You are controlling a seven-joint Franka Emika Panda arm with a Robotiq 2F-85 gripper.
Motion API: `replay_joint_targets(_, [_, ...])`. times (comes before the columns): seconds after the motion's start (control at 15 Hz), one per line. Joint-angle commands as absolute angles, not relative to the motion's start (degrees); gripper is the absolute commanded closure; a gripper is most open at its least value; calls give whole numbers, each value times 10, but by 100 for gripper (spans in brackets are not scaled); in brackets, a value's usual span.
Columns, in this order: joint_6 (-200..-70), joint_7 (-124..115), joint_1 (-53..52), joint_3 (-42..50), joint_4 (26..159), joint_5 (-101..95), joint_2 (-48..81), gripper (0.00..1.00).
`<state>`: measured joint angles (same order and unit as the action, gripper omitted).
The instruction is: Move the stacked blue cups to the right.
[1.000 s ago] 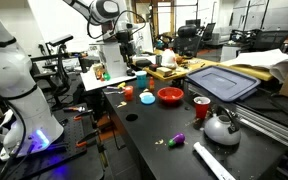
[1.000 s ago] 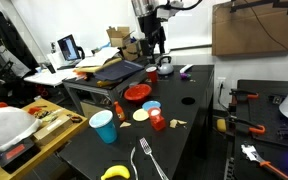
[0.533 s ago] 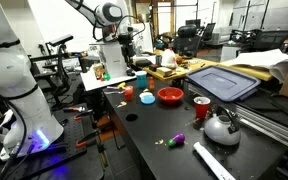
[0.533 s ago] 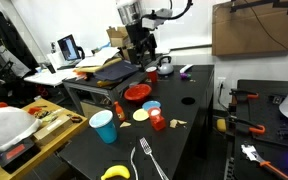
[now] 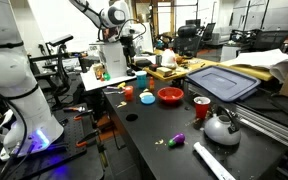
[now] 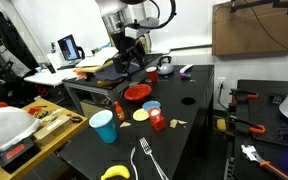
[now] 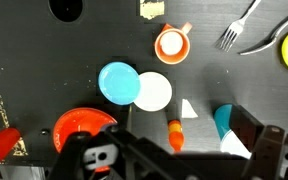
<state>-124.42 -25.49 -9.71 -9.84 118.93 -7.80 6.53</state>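
Observation:
The stacked blue cups (image 6: 103,126) stand upright near the front left corner of the black table; in an exterior view (image 5: 141,80) they are at the far end. In the wrist view the cups (image 7: 225,123) sit at the lower right, partly hidden behind one finger. My gripper (image 6: 130,62) hangs high above the table's far part, well apart from the cups. It also shows in an exterior view (image 5: 130,45). In the wrist view its fingers (image 7: 174,160) are spread and hold nothing.
On the table are a red bowl (image 6: 137,93), a low blue dish (image 6: 152,105), a white disc (image 7: 152,91), a small orange cup (image 7: 171,43), an orange bottle (image 7: 175,133), a fork (image 6: 147,160), a banana (image 6: 114,172), a kettle (image 5: 221,127) and a red cup (image 5: 201,106).
The arm has swung sideways over the table, and the gripper has come lower and closer to the side where the cups stand. Nothing on the table has moved.

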Motion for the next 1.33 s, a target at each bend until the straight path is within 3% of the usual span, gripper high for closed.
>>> replay_joint_targets(0.0, [-1236, -284, -112, -94, 1143, -70, 105, 0])
replay_joint_targets(1.27, [-1223, -358, -162, -66, 954, -6, 284, 0])
